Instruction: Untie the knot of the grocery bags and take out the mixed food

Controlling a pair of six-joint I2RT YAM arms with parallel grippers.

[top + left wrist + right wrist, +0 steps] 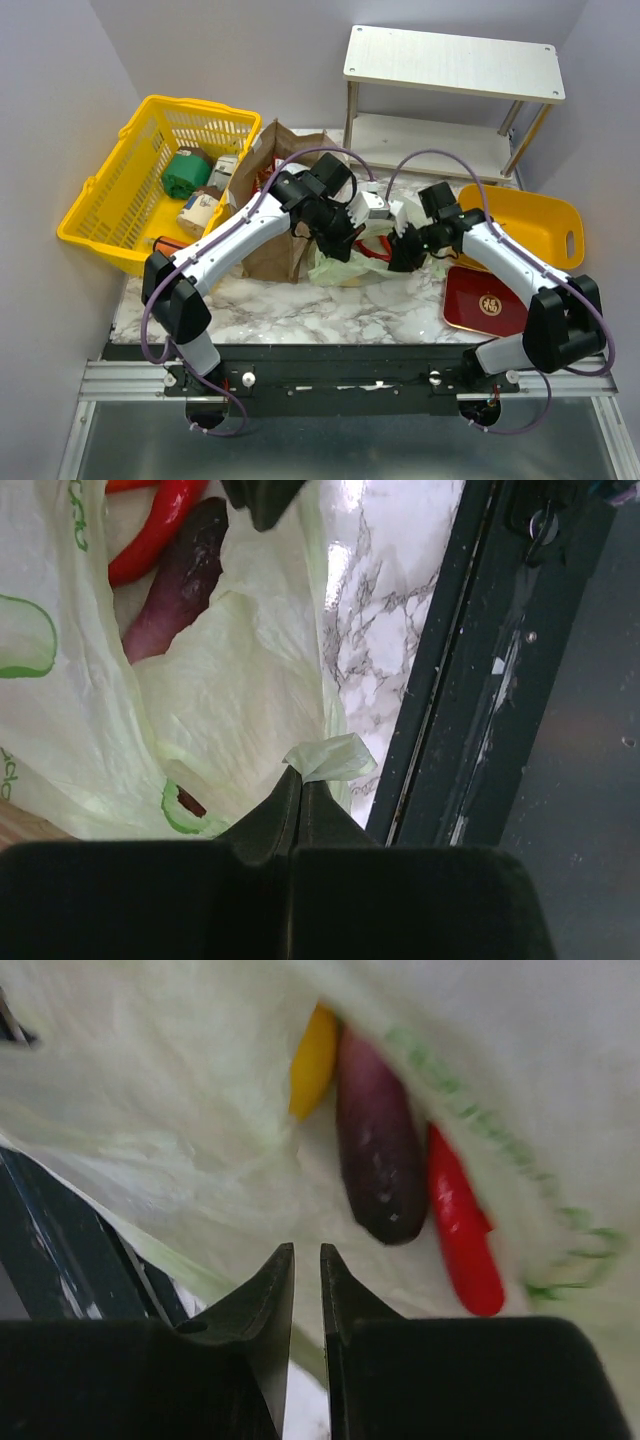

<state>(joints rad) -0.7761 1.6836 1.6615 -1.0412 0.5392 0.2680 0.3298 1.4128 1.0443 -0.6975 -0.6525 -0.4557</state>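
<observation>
Green bag [335, 268] lies mid-table, with the brown paper bag [262, 165] standing at its ten o'clock. Left gripper [300, 778] is pressed together, pinching a flap of the bag's film. Right gripper [307, 1255] is nearly together with a narrow slit showing; whether it grips film cannot be told. Yellow fruit [313, 1060], eggplant [375, 1150] and chili [460, 1225] lie inside, from its twelve to two o'clock.

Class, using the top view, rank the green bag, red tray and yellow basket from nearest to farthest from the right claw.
1. The green bag: just left of the right claw, touching or nearly so.
2. The red tray: to its right, toward the near edge.
3. The yellow basket: far left, at the table's back corner.
</observation>
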